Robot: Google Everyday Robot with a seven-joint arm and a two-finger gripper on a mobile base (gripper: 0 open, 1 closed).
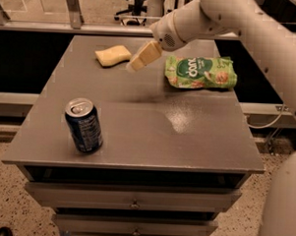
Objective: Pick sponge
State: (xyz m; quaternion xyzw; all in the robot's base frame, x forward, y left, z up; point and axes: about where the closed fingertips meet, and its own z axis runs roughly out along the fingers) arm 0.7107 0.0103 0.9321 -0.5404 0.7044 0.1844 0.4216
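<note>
Sponge: we find the sponge [113,55] lying flat at the far left of the table [152,140], with nothing on it or against it, so its top and sides are free for a grasp
Gripper: the gripper [135,64] hangs above the tabletop just to the right of the sponge, slanted down and leftward; it looks apart from the sponge, and we cannot tell whether it is open or closed
Why it is held so: we judge the slant points the tip at the sponge's right end, an approach from the side the arm [231,20] reaches in from
Step in hand: in our judgement the reach toward the sponge, with the grasp not yet made
Green snack bag: the green snack bag [201,72] lies flat at the far right, the gripper between it and the sponge; it is beside the path, not across it
Soda can: the soda can [83,125] stands upright near the front left, well apart from the sponge
In the way: we see nothing between gripper and sponge
Below: drawers [134,204] under the tabletop, shut
</note>
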